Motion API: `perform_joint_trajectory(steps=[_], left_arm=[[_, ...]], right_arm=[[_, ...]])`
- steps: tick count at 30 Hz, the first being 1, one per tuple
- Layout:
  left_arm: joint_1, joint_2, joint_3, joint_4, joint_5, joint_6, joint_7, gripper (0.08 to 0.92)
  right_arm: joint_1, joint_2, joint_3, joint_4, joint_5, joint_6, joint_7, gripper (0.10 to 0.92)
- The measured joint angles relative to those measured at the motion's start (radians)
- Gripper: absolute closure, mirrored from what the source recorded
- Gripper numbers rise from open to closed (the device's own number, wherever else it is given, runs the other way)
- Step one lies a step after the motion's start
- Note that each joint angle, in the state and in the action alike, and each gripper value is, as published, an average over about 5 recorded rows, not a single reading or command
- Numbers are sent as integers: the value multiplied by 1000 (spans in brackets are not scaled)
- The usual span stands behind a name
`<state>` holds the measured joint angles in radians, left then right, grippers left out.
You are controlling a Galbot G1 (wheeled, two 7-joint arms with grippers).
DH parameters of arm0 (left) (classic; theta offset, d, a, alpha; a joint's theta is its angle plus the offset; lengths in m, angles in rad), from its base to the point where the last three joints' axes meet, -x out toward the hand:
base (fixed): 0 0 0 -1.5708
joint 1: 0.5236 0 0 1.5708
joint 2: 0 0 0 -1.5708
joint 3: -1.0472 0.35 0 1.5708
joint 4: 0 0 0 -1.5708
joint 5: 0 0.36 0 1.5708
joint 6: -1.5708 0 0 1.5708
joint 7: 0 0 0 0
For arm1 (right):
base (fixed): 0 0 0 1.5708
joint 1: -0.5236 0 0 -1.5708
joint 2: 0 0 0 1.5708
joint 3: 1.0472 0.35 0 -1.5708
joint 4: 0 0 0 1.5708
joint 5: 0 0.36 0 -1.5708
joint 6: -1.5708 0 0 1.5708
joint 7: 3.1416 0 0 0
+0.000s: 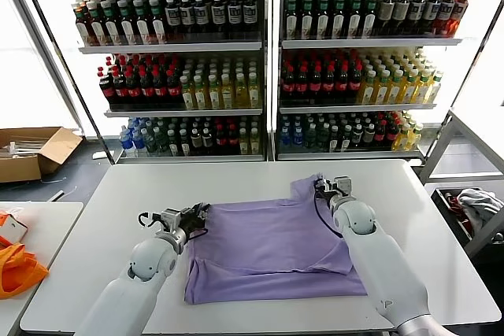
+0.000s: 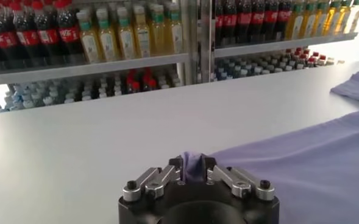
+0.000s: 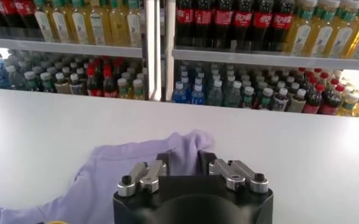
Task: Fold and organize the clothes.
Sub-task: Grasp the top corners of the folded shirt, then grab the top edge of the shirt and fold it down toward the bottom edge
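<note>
Head view, location: T-shirt (image 1: 272, 249) lies spread on the white bench (image 1: 118, 194), partly folded, between both arms.
Left hand (image 1: 197, 214): closing on the shirt's far left edge; left wrist view shows fabric between the fingers (image 2: 185, 167).
Right hand (image 1: 324, 188): closing on the far right corner, near the sleeve; fabric sits between its fingers (image 3: 167, 165).
Handling, judged: light, thin, limp; sags and wrinkles, no stiffness.
Hold points, judged: edges and corners, both sides still down on the bench.
Risk, judged: thin cloth may slip or bunch.
</note>
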<state>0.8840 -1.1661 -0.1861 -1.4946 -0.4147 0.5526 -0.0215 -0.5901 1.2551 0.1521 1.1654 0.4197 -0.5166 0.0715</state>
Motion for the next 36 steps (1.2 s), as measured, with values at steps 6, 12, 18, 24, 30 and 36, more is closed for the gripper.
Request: perform_joint_trajectory(steps=[6, 12, 18, 24, 30, 36], left_arm=[[5, -1, -3, 2, 3, -8, 0, 909], [16, -6, -8, -8, 12, -34, 5, 913], [38, -10, -14, -40, 20, -78, 7, 914], [69, -8, -27, -89, 31, -118, 2, 916], [110, 3, -51, -148, 48, -150, 3, 916], [164, 15, -77, -209, 65, -169, 9, 916]], right_arm=[[-7, 5, 2, 0, -3, 14, -6, 894], [-25, 0, 18, 27, 0, 29, -4, 918], [-48, -8, 49, 96, 5, 45, 12, 917], [-83, -22, 95, 196, 18, 66, 30, 917], [-141, -44, 136, 315, 21, 74, 37, 917], [-227, -68, 172, 433, 15, 82, 39, 917]])
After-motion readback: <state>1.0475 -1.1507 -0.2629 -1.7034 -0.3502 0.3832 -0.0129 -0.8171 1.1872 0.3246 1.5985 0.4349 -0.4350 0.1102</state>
